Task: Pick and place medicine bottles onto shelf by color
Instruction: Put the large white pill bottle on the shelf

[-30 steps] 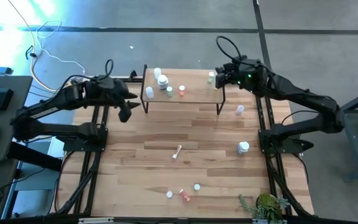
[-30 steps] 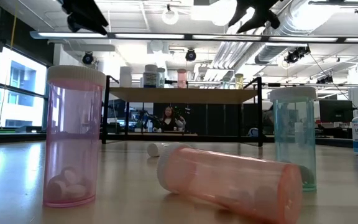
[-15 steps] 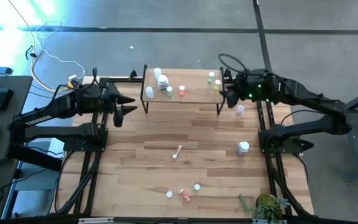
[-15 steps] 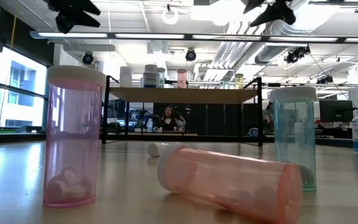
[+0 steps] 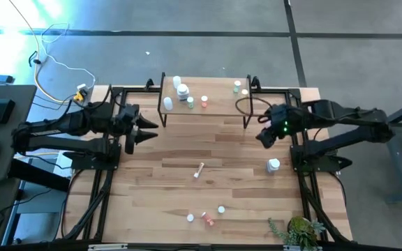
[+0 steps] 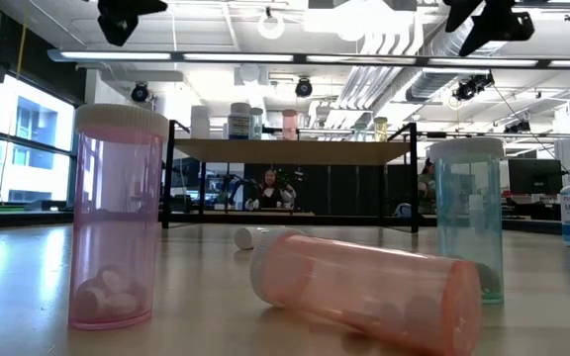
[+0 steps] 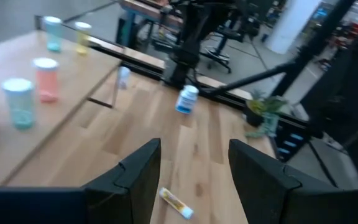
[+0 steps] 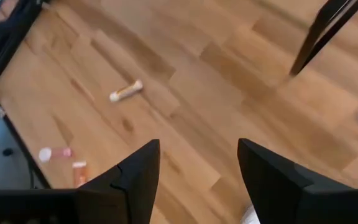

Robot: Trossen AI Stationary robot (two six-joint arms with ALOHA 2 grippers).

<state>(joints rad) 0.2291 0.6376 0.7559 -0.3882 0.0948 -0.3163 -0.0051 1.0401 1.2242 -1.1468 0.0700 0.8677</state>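
Note:
The shelf (image 5: pixel 204 103) stands at the table's far middle with several medicine bottles on its board, white ones (image 5: pixel 181 90) to the left, green and yellowish ones (image 5: pixel 238 86) to the right. More bottles are on the tabletop: a yellowish one lying down (image 5: pixel 199 169), a white one (image 5: pixel 273 165), and a small group near the front edge (image 5: pixel 206 219). My left gripper (image 5: pixel 145 132) hangs open in the air left of the shelf, pointing toward the table's middle. My right gripper (image 5: pixel 262 137) hangs open just in front of the shelf's right end, tilted downward. Neither holds anything.
The low view shows an upright pink bottle (image 6: pixel 117 218), a lying pink one (image 6: pixel 364 287) and an upright teal one (image 6: pixel 468 218) at the front edge. A potted plant (image 5: pixel 297 230) sits at the front right corner. Bare wood lies between the shelf and the front group.
My right gripper has left the shelf's right end, swung toward the table's near edge and a little down, and tipped its fingers downward. My left gripper has shifted slightly and tipped up toward level. No bottle has moved.

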